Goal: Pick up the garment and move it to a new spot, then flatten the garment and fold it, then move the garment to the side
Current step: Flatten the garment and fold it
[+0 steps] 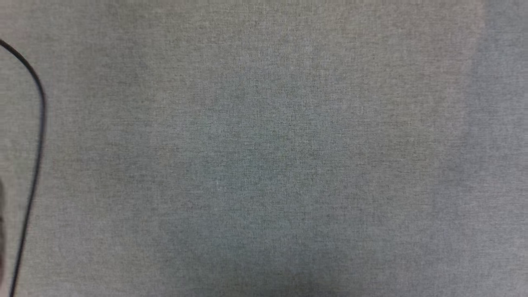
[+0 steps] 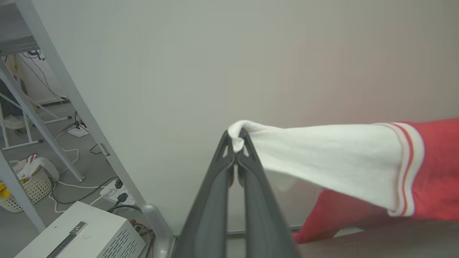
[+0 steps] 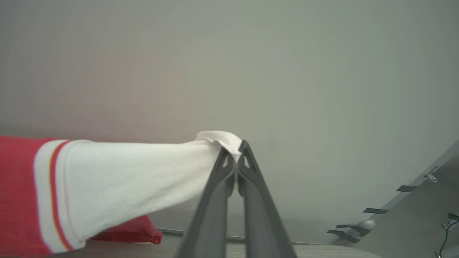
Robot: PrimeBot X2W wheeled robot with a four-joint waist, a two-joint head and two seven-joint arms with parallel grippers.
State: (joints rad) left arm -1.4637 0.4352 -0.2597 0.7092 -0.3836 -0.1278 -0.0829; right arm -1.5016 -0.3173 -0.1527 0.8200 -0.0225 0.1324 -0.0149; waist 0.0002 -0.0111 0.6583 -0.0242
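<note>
Pinching white sleeve ends of garment (image 2: 340, 161) w/ left gripper (image 2: 236, 143) & right gripper (image 3: 235, 150), both clamped on cloth; judging it soft, light, floppy, w/ hems seeming good holds.

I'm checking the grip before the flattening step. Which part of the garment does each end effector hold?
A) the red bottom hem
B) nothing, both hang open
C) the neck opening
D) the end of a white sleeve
D: the left end effector and the right end effector are each shut on the bunched end of a white sleeve of the garment, with the striped trim and red body further along.
</note>
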